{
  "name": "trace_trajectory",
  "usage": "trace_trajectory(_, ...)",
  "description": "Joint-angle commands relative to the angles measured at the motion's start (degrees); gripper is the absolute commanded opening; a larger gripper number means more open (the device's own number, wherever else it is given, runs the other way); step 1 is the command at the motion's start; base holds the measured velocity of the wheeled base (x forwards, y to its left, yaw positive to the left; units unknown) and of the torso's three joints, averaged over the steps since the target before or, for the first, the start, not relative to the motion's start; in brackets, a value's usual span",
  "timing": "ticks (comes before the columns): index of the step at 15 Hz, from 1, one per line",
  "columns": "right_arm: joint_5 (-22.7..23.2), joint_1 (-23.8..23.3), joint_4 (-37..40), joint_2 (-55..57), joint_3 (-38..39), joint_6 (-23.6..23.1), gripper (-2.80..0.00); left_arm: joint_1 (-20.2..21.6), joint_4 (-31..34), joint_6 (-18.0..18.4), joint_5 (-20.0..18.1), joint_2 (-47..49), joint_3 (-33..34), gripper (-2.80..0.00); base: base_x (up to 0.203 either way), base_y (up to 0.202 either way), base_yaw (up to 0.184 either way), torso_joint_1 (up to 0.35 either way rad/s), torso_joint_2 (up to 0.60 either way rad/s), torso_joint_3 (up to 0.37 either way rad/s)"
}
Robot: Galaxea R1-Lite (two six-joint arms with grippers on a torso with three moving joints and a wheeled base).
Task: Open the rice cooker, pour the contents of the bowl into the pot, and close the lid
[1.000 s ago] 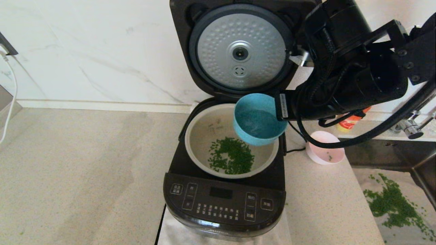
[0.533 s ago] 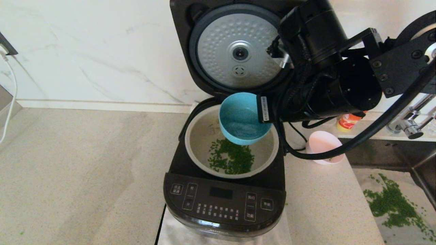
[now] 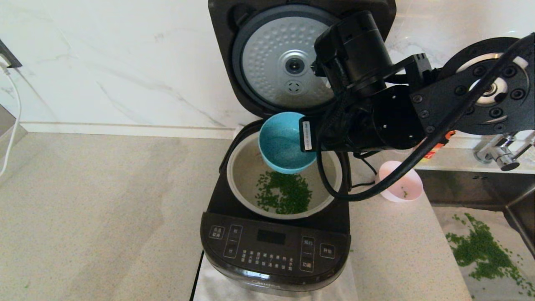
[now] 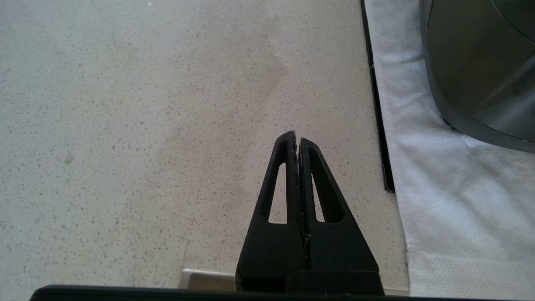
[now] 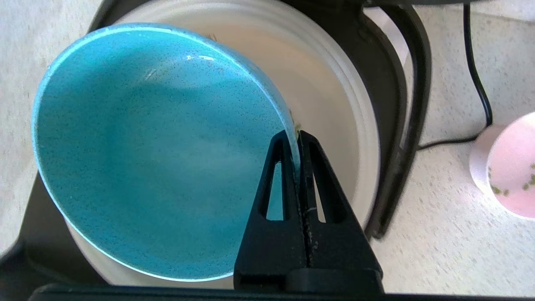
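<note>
**Blue bowl held over the open pot, green bits lying inside**

The rice cooker (image 3: 273, 234) stands with its control panel toward the robot and its lid (image 3: 292, 58) swung upright at the back, the dimpled silver underside facing forward. The cream pot (image 3: 244, 167) sits in the cooker body, mouth up, with a heap of green bits (image 3: 286, 195) spread across its floor, nearer the panel side.

Above the back half of the pot, the right gripper (image 5: 297, 136) is clamped on the rim of a blue bowl (image 3: 281, 142). One finger lies inside the wall and one outside, pinched tight on the thin edge. The bowl is tilted slightly at most, its mouth facing mostly up, its base toward the pot. In the right wrist view its blue inside looks bare, with only a speck or two of green by the fingers (image 5: 311, 175).

A pale-pink bowl (image 3: 402, 184) stands mouth up on the counter just right of the cooker, beside the black power cord (image 5: 476, 79). It carries a few green bits on its inner wall. More green bits (image 3: 485, 251) lie scattered farther right of the cooker, in a lower area past the counter edge.

The left gripper (image 4: 296, 140) hangs over the speckled counter (image 4: 146, 125), left of the cooker's front corner, its fingers pressed together on nothing.
</note>
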Motion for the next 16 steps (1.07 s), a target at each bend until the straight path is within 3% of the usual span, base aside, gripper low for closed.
trace_trajectory(1, -0.4, -0.2, -1.1, 1.2, 0.0, 0.1, -2.80, 0.0, 0.0, 0.0, 0.0, 0.1, 0.0, -2.80, 0.000, 0.000, 0.000, 0.000, 0.00, 0.000)
trace_trajectory(4, -0.6, -0.6, -4.7, 2.2, 0.1, 0.2, -2.80, 0.0, 0.0, 0.0, 0.0, 0.1, 0.0, -2.80, 0.000, 0.000, 0.000, 0.000, 0.00, 0.000)
trace_trajectory(6, -3.6, -0.7, -6.6, 3.3, 0.1, 0.1, -2.80, 0.0, 0.0, 0.0, 0.0, 0.1, 0.0, -2.80, 0.000, 0.000, 0.000, 0.000, 0.00, 0.000)
trace_trajectory(13, -7.3, -0.6, -10.9, 4.3, 0.2, 0.3, -2.80, 0.0, 0.0, 0.0, 0.0, 0.1, 0.0, -2.80, 0.000, 0.000, 0.000, 0.000, 0.00, 0.000)
trace_trajectory(16, -12.1, 0.0, -13.3, 5.2, 0.9, 0.4, -2.80, 0.0, 0.0, 0.0, 0.0, 0.1, 0.0, -2.80, 0.000, 0.000, 0.000, 0.000, 0.00, 0.000)
